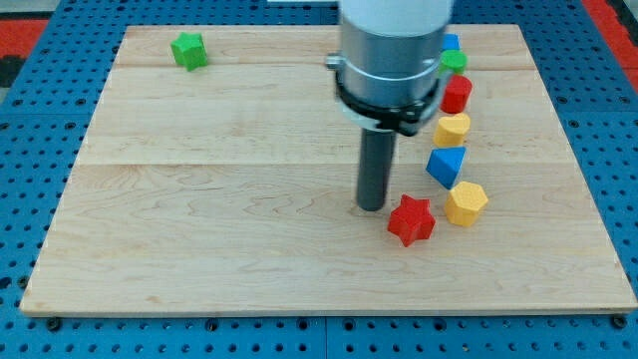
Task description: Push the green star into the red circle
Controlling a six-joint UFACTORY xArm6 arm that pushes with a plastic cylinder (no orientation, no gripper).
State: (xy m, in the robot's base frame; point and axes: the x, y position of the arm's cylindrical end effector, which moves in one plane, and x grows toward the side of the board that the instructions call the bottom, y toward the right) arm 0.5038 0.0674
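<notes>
Bench (219, 199): pale wooden board of jointed planks, on a blue perforated base (30, 329).

Lying on it:
- green star (188, 50), near the top left corner, well apart from all other blocks.
- blue block (451, 43), by the top edge right of centre, partly hidden by the arm; shape unclear.
- green block (455, 61), just below it, partly hidden.
- red cylinder-like block (458, 94), next down.
- yellow block (452, 129), below the red one.
- blue wedge-like block (446, 165), below that.
- yellow hexagonal block (466, 203), right of centre.
- red star (411, 220), just beside the yellow hexagon, on its left.
- my tip (373, 206), just left of the red star.
</notes>
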